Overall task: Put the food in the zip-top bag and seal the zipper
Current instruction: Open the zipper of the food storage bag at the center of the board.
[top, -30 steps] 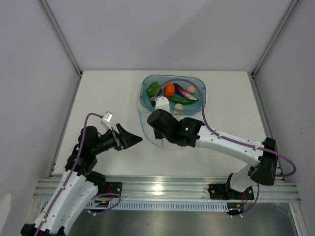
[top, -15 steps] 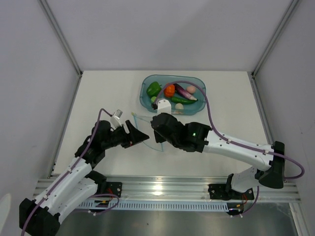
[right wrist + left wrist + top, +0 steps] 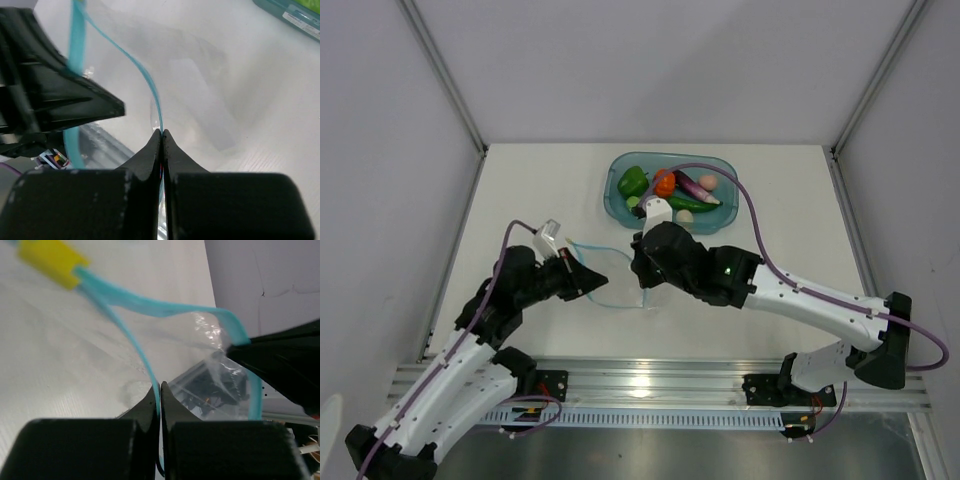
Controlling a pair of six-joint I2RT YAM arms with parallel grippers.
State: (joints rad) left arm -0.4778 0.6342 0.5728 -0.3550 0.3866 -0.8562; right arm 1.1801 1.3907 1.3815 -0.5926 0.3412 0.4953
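The zip-top bag (image 3: 618, 275) hangs between my two grippers just above the table, its mouth pulled apart. My left gripper (image 3: 602, 280) (image 3: 160, 386) is shut on one side of the teal zipper (image 3: 131, 340), with a yellow slider (image 3: 52, 259) at the strip's far end. My right gripper (image 3: 640, 278) (image 3: 161, 132) is shut on the opposite zipper (image 3: 145, 75) side. The food stays in the teal tub (image 3: 616, 205) behind: a green pepper (image 3: 633, 181), an orange round piece (image 3: 665, 183), a purple eggplant (image 3: 695, 187), a long green piece (image 3: 691, 204) and a beige egg (image 3: 707, 181).
The tub sits at the back centre of the white table, directly behind my right gripper; its corner (image 3: 295, 14) shows in the right wrist view. Grey walls close in the table on three sides. The metal rail (image 3: 650, 385) runs along the near edge.
My left gripper reached in toward the bag and closed on its teal strip. The bag's mouth now stands spread between both grippers. The right arm shifted slightly.
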